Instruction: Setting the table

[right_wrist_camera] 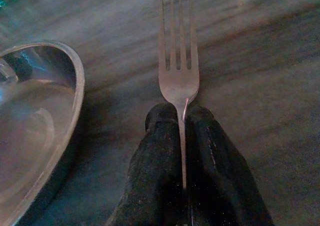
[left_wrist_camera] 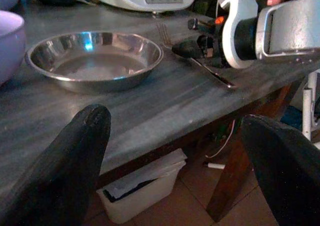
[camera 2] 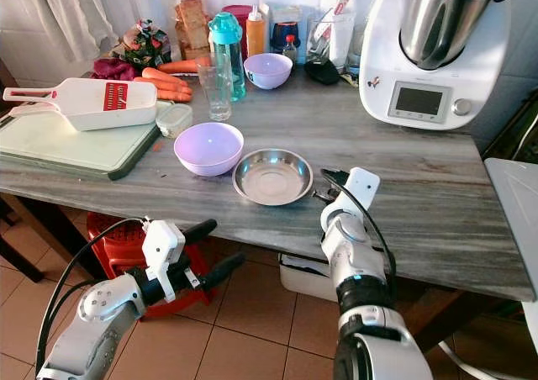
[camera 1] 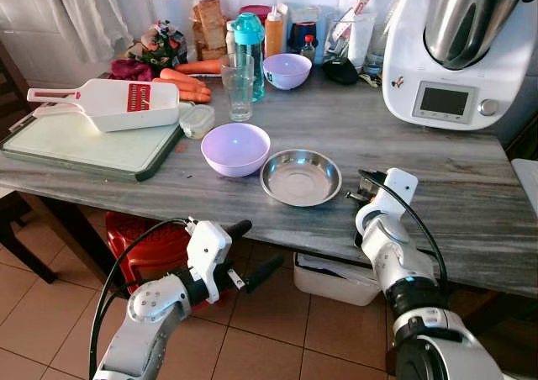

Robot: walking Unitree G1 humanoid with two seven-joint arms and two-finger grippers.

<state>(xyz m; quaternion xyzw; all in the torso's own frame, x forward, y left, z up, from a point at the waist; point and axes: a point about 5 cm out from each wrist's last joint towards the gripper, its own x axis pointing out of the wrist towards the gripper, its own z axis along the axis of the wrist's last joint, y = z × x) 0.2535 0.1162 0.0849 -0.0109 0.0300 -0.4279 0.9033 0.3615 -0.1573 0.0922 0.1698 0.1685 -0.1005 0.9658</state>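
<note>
The right gripper [right_wrist_camera: 182, 117], clamped on a fork [right_wrist_camera: 178, 71] low over the table beside the metal bowl [camera 1: 300, 176], could clip that rim, while the left gripper [camera 1: 252, 250] hangs open just off the edge

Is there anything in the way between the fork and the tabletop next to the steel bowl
Nothing visible. The right gripper holds the fork low over bare table just right of the steel bowl, tines pointing away from the robot. The left gripper hangs just off the table edge.
</note>
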